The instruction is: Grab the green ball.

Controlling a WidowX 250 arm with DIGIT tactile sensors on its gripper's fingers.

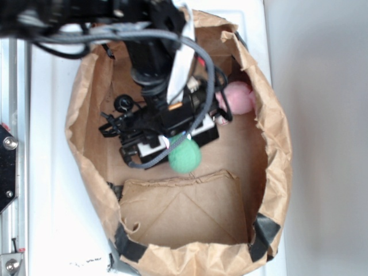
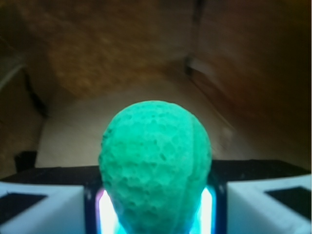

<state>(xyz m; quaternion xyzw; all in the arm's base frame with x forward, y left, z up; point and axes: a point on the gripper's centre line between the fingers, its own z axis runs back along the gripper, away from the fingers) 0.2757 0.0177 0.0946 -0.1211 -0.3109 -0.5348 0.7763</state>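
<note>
The gripper [image 1: 179, 148] works inside a brown paper bag [image 1: 86, 86] whose crumpled walls ring it on every side; black tape [image 1: 127, 241] patches the bag's lower corners. The freest room lies past the fingertips, over the folded paper floor [image 1: 190, 210] at the bottom of the bag. Behind the gripper and to one side, a pink plush bunny [image 1: 238, 96] sits against the wall, close to the arm's body but apart from the fingers.

The arm [image 1: 152, 52] reaches down into the bag from the top rim, cables looping beside it, with the gripper pointed toward the lower edge.

The gripper is clamped on the green ball [image 2: 155, 168], which sits between the two fingers [image 2: 39, 207] and fills the wrist view; from outside, the ball [image 1: 184, 155] shows at the fingertips.
</note>
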